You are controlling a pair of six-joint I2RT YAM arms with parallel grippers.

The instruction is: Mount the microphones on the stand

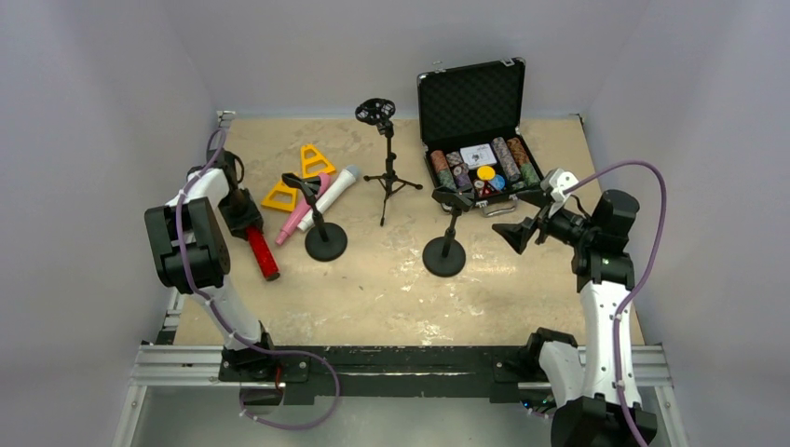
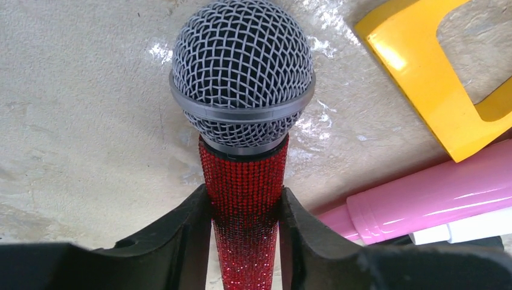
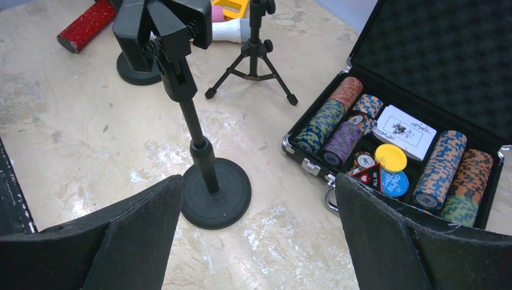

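Observation:
The glittery red microphone [image 1: 262, 253] [image 2: 241, 72] with a grey mesh head lies on the table at the left. My left gripper [image 1: 244, 223] [image 2: 244, 202] is shut on its handle just below the head, both pads touching it. Beside it lie the pink microphone [image 1: 300, 212] [image 2: 435, 193] and the white microphone [image 1: 333, 193] [image 2: 477, 226]. Two round-base stands [image 1: 325, 242] [image 1: 443, 255] and a tripod stand [image 1: 388, 177] are upright mid-table. My right gripper [image 1: 522, 233] [image 3: 258, 181] hangs open and empty just right of the right-hand stand [image 3: 208, 169].
An open black case of poker chips [image 1: 470, 121] [image 3: 422, 60] sits at the back right, close to my right gripper. Two yellow triangular pieces [image 1: 317, 160] [image 2: 422, 78] lie behind the pink and white microphones. The walls close in on both sides.

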